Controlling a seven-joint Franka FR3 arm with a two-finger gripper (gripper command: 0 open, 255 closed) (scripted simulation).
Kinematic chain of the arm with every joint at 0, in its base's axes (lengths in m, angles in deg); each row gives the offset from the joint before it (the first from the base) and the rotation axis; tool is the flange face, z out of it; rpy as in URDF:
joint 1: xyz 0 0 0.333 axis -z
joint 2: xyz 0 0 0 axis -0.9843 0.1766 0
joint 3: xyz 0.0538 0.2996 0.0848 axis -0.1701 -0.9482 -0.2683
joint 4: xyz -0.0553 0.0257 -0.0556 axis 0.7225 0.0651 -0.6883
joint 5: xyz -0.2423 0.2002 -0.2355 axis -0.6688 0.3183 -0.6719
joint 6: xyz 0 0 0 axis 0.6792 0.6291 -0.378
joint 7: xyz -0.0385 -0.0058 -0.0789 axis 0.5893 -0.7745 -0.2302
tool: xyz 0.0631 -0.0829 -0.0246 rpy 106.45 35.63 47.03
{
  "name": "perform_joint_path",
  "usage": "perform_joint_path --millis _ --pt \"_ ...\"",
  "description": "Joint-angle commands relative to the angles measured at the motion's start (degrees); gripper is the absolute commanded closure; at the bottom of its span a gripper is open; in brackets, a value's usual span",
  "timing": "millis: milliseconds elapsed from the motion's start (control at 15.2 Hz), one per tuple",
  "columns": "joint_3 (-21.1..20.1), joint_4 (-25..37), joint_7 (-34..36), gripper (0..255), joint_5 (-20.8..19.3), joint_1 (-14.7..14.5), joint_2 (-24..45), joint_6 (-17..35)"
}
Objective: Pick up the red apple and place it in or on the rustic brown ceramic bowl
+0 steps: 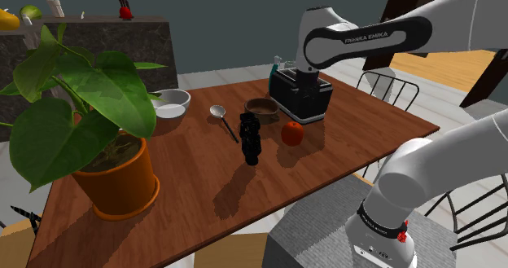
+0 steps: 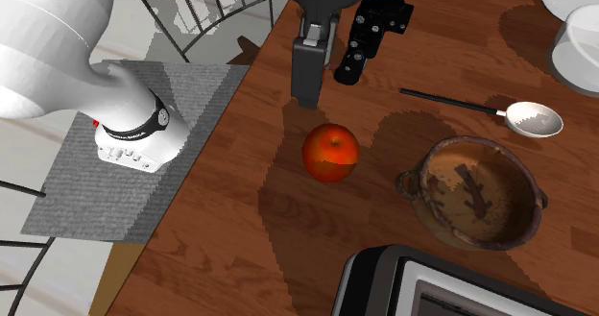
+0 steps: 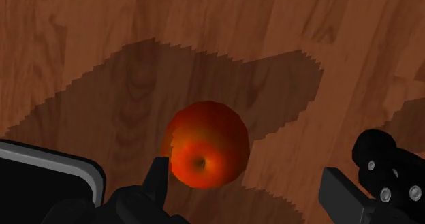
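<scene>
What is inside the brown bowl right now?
The bowl holds no object, just dark streaks on its inner surface. The apple lies on the table beside it. Nothing covers its inside.

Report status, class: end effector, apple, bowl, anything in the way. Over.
End effector open, over the apple, nothing held. Apple on the table, short of the empty brown bowl. Black appliance and black block close by.
</scene>
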Motion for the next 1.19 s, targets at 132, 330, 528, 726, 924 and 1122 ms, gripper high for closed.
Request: perform_joint_path --millis 132,330,528,726,924,1122 --pt "0.50 1.11 1.66 0 -1.89 1.60 7.44 7.16" --pt "0.86 1.45 2.43 0 -2.83 2.33 11.12 10.82" --pt "1.04 -0.05 2.54 0 -3.09 2.48 12.10 13.32" --pt "1.22 -1.45 2.66 0 -3.37 2.65 13.22 15.84" --pt "1.25 -1.70 2.69 0 -3.42 2.68 13.46 16.33" --pt "1.25 -1.70 2.69 0 -3.42 2.68 13.46 16.33"
